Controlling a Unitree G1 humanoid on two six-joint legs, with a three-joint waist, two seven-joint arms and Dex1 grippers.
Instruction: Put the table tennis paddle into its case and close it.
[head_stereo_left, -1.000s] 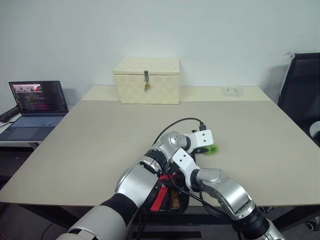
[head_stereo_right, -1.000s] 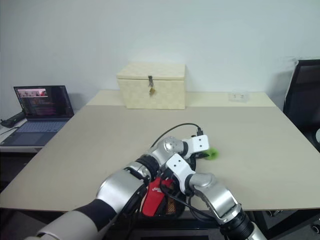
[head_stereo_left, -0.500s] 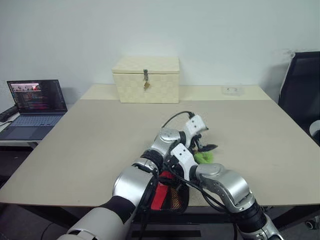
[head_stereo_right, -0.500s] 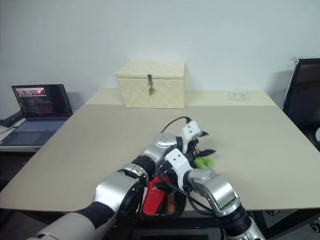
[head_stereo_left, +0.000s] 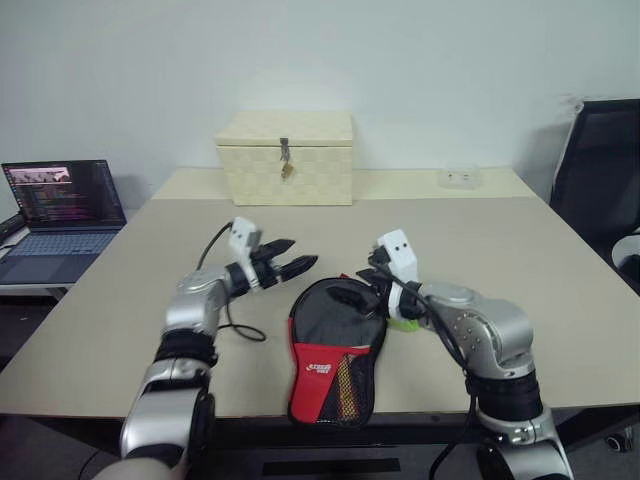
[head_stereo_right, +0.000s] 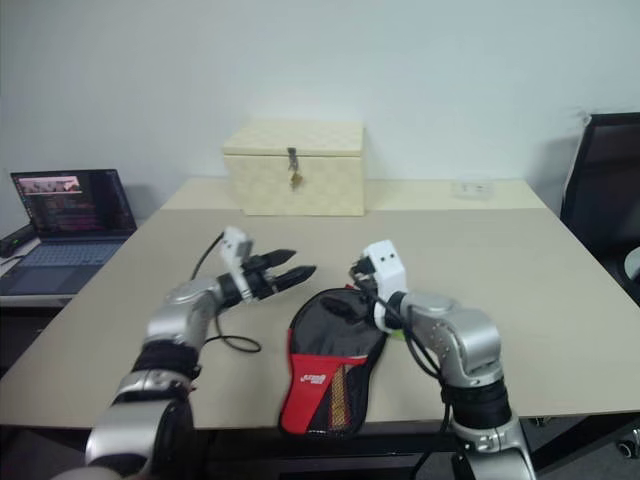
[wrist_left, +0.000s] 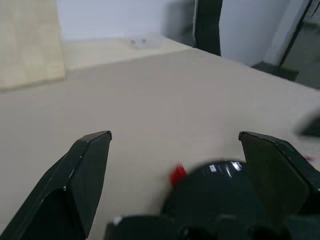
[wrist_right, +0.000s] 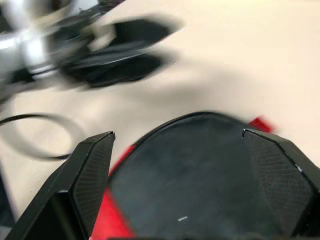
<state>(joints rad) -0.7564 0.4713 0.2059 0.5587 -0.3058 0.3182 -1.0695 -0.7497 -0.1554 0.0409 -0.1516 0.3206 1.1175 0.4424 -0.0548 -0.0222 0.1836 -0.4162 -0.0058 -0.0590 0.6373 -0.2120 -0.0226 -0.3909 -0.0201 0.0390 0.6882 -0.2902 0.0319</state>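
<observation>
The case (head_stereo_left: 334, 350) lies flat near the table's front edge, black at the top and red below, with a white logo and a mesh pocket. Its green zipper charm (head_stereo_left: 404, 323) peeks out under my right wrist. The paddle is hidden from view. My left gripper (head_stereo_left: 301, 254) hovers open above the table, just left of the case's round end, pointing right. My right gripper (head_stereo_left: 366, 284) is open over the case's upper right edge. The right wrist view has the case (wrist_right: 200, 170) between its fingers (wrist_right: 92, 170), with the left gripper (wrist_right: 125, 55) beyond.
A cream latched box (head_stereo_left: 285, 158) stands at the back of the table, with a small white item (head_stereo_left: 458, 177) to its right. A laptop (head_stereo_left: 60, 215) sits on a side table at left. A black chair (head_stereo_left: 600, 170) is at right. A black cable (head_stereo_left: 238, 328) loops below my left wrist.
My left arm has swung off the case to the left, and its gripper has opened. The right gripper has risen a little. The case now lies uncovered.
</observation>
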